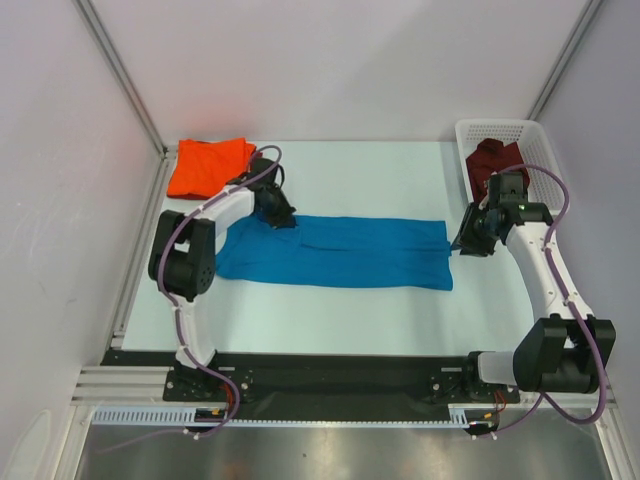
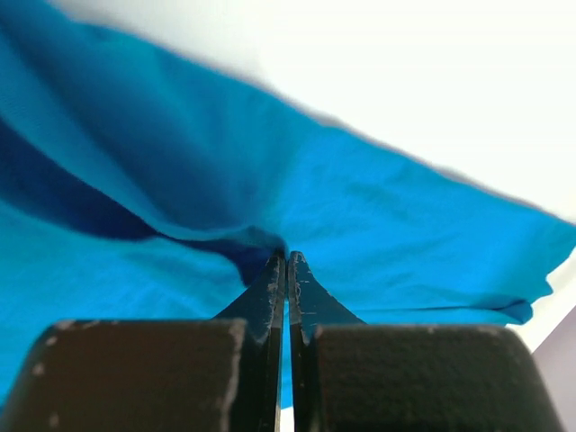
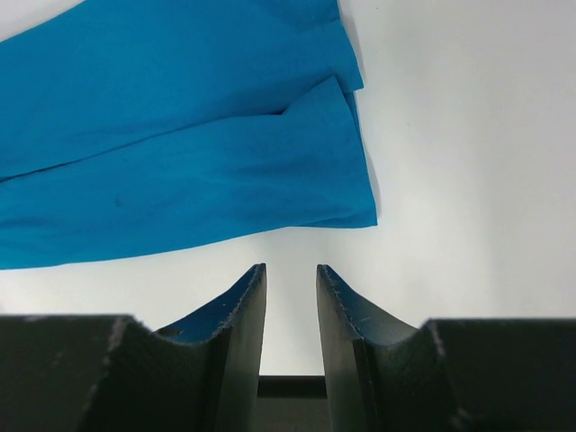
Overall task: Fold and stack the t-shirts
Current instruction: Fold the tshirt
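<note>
A bright blue t-shirt [image 1: 340, 252] lies folded into a long band across the middle of the table. My left gripper [image 1: 283, 220] is at the band's far left part, shut on a raised fold of the blue t-shirt [image 2: 387, 207]; in the left wrist view my left gripper [image 2: 288, 257] has its tips together in the cloth. My right gripper [image 1: 462, 245] hovers just off the band's right end, open and holding nothing. The right wrist view shows my right gripper [image 3: 291, 270] over bare table, short of the blue t-shirt's [image 3: 180, 153] corner. A folded orange t-shirt [image 1: 208, 165] lies at the back left.
A white lattice basket [image 1: 500, 126] stands at the back right with a dark maroon t-shirt [image 1: 495, 162] inside, close behind my right arm. Metal frame rails run along the table's left side and front edge.
</note>
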Motion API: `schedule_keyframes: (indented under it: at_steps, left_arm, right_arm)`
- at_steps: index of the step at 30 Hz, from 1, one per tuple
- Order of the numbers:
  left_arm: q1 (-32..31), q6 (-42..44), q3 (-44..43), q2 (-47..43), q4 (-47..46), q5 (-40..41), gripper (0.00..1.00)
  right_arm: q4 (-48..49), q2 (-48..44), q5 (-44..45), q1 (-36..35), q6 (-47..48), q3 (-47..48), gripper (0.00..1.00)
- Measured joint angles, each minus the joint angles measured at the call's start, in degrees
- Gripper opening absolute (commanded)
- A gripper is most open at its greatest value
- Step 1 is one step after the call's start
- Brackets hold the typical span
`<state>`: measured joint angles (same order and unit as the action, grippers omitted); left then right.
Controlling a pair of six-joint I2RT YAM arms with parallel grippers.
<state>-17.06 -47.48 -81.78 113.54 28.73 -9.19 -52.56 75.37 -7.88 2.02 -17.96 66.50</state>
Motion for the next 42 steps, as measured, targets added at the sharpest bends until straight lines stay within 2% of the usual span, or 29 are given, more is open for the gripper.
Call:
schedule_keyframes:
  at_steps: [7, 10, 11, 13, 14, 16, 21, 27, 31, 32, 33, 37, 42]
  left_arm:
    - [-1.7, 0.5, -4.3, 2.3, 0.1, 0.0, 0.02]
    - [-2.4, 0.6, -5.3, 3.2, 0.1, 0.0, 0.07]
    - [-2.6, 0.7, -5.5, 3.5, 0.1, 0.0, 0.16]
    - [-2.9, 1.2, -5.8, 3.8, 0.3, 0.0, 0.27]
    - [-3.1, 1.3, -5.8, 3.9, 0.5, 0.1, 0.41]
    - [-3.3, 1.7, -5.8, 3.9, 1.1, 0.2, 0.53]
    - [-3.4, 3.1, -6.0, 3.3, 3.5, 3.4, 0.58]
    - [-3.4, 6.2, -6.0, -3.7, 5.6, 8.3, 0.56]
    - [-3.4, 8.2, -6.6, -8.4, 6.3, 9.7, 0.36]
    - [-3.3, 8.5, -6.6, -9.0, 6.2, 9.4, 0.27]
    - [-3.3, 8.4, -6.4, -9.3, 6.1, 9.0, 0.25]
    - [-3.0, 8.5, -5.0, -8.4, 5.7, 5.3, 0.31]
    - [-3.0, 7.7, -4.1, -3.5, 4.7, 1.8, 0.27]
  right_arm:
    - [-0.4, -1.2, 0.0, 0.0, 0.0, 0.0, 0.35]
    - [-0.4, -1.6, 0.0, -0.1, 0.0, 0.0, 0.35]
    - [-0.3, -1.6, 0.0, -0.1, 0.0, 0.0, 0.35]
    - [-0.3, -1.7, 0.0, -0.1, 0.0, -0.1, 0.35]
    - [-0.3, -1.7, 0.0, -0.1, 0.0, -0.1, 0.35]
    - [-0.3, -1.7, 0.0, -0.1, 0.0, -0.1, 0.35]
    - [-0.3, -1.7, -0.1, -0.3, 0.0, -0.1, 0.35]
    - [0.0, -1.7, -0.1, -1.6, -0.5, -1.0, 0.35]
    - [0.3, -1.6, 0.0, -3.5, -1.0, -1.1, 0.35]
    - [0.4, -1.4, 0.0, -4.0, -1.2, -1.1, 0.35]
    - [0.6, -1.3, -0.1, -4.4, -1.5, -1.1, 0.35]
    - [0.6, -1.1, -0.1, -5.0, -1.7, -1.1, 0.36]
    - [0.6, -1.1, 0.1, -5.1, -1.8, -1.1, 0.36]
